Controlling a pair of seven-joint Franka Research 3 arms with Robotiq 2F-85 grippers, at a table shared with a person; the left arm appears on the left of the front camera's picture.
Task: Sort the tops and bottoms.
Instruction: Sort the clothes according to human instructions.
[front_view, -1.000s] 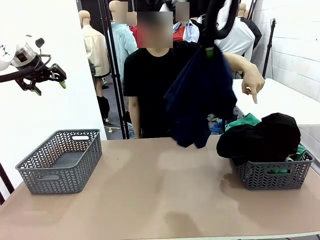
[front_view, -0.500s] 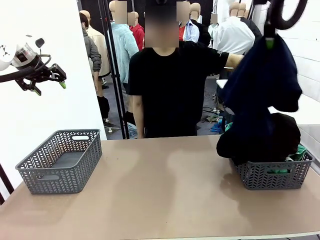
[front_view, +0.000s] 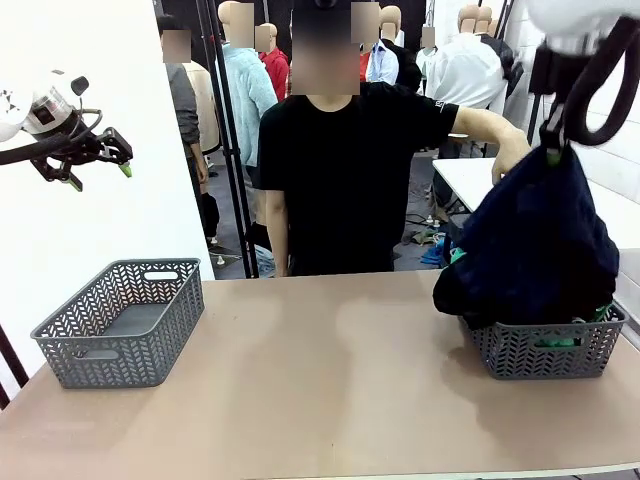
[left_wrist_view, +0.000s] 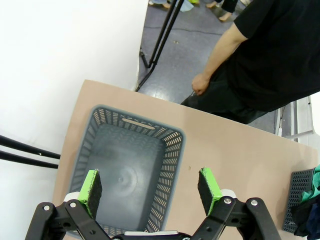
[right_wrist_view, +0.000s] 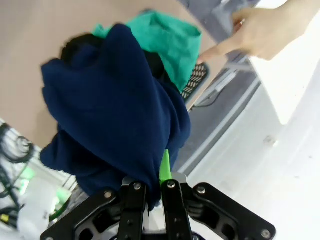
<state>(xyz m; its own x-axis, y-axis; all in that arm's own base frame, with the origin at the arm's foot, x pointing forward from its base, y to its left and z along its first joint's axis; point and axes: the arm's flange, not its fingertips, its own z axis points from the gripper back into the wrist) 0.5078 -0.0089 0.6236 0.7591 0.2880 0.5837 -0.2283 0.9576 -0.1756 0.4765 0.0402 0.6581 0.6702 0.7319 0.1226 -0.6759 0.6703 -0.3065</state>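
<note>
1. Front view: the right gripper (front_view: 552, 150) hangs high at the far right, clamped on the top of a navy garment (front_view: 535, 245) that droops down onto the pile in the right basket (front_view: 545, 348).
2. The right basket, grey lattice plastic, stands at the right edge of the table (front_view: 320, 390) and is heaped with dark clothing; scraps of the green bottoms (front_view: 600, 305) peek out at its right rim.
3. Right wrist view: the gripper (right_wrist_view: 159, 172) has its jaws pressed together on a fold of the navy garment (right_wrist_view: 115, 115), one green pad (right_wrist_view: 164, 162) showing beside the cloth.
4. Beneath the navy cloth, the green bottoms (right_wrist_view: 172, 42) lie on the pile, next to the basket's lattice wall (right_wrist_view: 195, 80).
5. The person's hand (right_wrist_view: 260, 27) points a finger toward the green bottoms; in the front view that hand (front_view: 512, 155) is just left of the right gripper.
6. The left gripper (front_view: 95, 165) hovers high at the far left, well above the left basket (front_view: 125, 320).
7. Left wrist view: the left gripper (left_wrist_view: 150, 187) is spread wide and holds nothing, directly over the left basket (left_wrist_view: 127, 172).
</note>
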